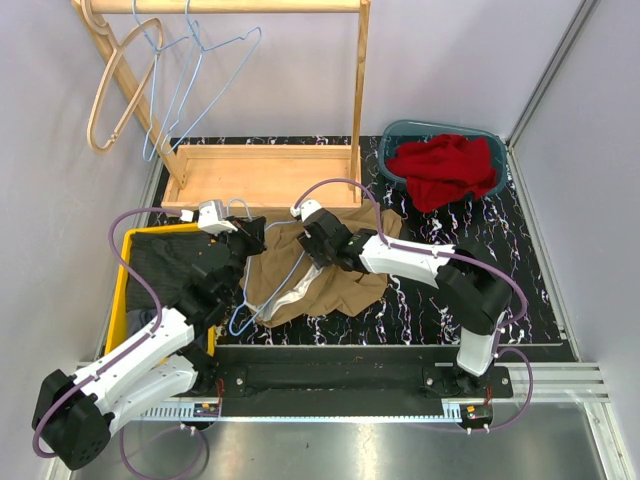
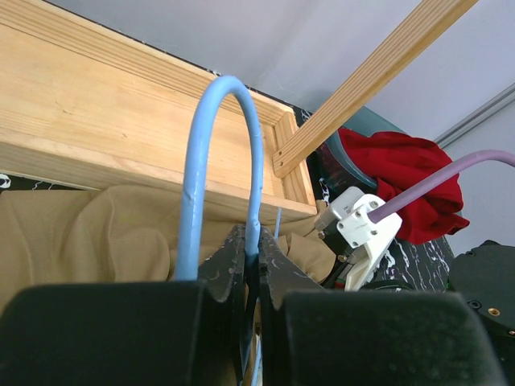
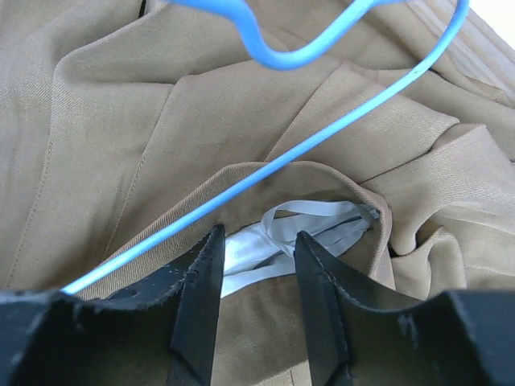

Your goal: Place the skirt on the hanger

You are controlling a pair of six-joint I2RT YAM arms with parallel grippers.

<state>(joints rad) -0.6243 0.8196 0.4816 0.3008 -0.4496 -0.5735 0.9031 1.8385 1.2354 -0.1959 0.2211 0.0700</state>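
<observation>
Skirt: a tan, crumpled heap in the middle of the dark marbled counter, just in front of the wooden rack and between the two arms. It has no clean long axis, though the bulk runs roughly from far right to near left. The waist opening, showing its white lining, faces the near-left side.

The blue wire hanger lies across the cloth. Its hook stands upright and curves towards the rack. The left gripper has its fingers clamped tight on the wire neck just below that hook. This probably serves to keep the frame steady and lifted so that the fabric can be worked onto it.

The right gripper hovers over the waistband with its fingers parted moderately and nothing between them. One slanted bar of the hanger crosses just beyond the tips. My reading is that it is lined up to pinch the waistband edge at the lining and draw it over that bar. The loose folds could slip or bunch when pulled.
</observation>
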